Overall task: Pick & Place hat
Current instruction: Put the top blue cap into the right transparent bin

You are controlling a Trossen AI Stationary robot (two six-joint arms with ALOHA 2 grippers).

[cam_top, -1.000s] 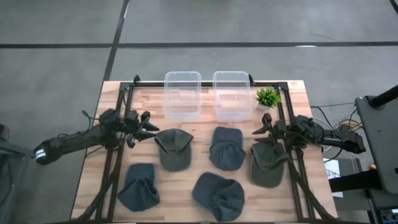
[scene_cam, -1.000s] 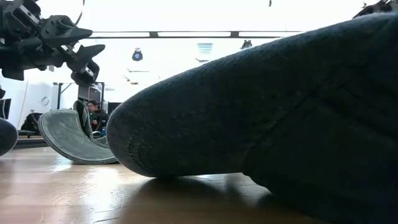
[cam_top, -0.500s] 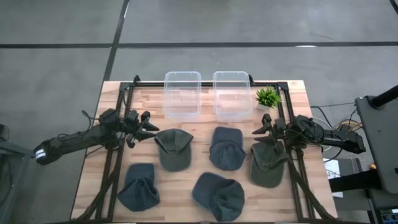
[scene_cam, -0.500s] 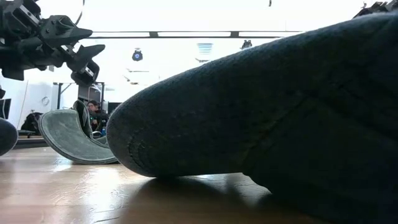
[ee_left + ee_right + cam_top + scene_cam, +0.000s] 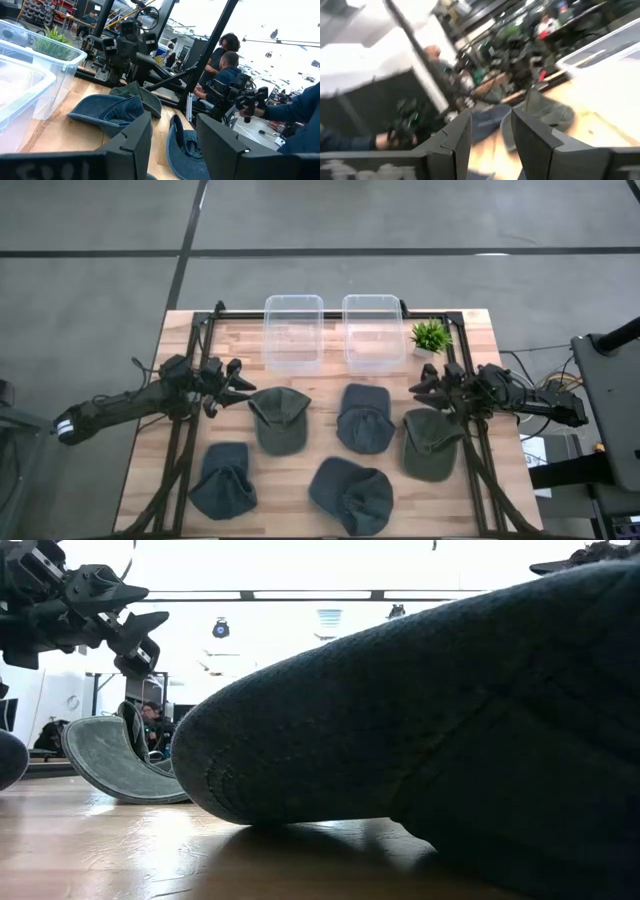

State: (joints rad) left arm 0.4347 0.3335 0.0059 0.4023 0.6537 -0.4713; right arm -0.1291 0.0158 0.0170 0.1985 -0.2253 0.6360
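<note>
Five hats lie crown-up on the wooden table: a green hat (image 5: pixel 278 420), a dark grey-blue hat (image 5: pixel 365 418), a second green hat (image 5: pixel 432 442), and two blue hats (image 5: pixel 222 480) (image 5: pixel 352 495) near the front edge. My left gripper (image 5: pixel 243 377) (image 5: pixel 172 135) (image 5: pixel 150 610) is open and hovers just left of the first green hat (image 5: pixel 110 765). My right gripper (image 5: pixel 418 382) (image 5: pixel 492 130) is open too, above the far edge of the second green hat. In the low view, the near blue hat (image 5: pixel 420 710) hides most of the table.
Two clear plastic bins (image 5: pixel 293 332) (image 5: pixel 374 332) stand side by side at the table's far edge, with a small potted plant (image 5: pixel 430 337) to their right. Black frame rails (image 5: pixel 185 420) run along both sides. People sit in the room beyond (image 5: pixel 225 65).
My right gripper has risen a little and turned, still above the second green hat's far edge. The hats lie where they were.
</note>
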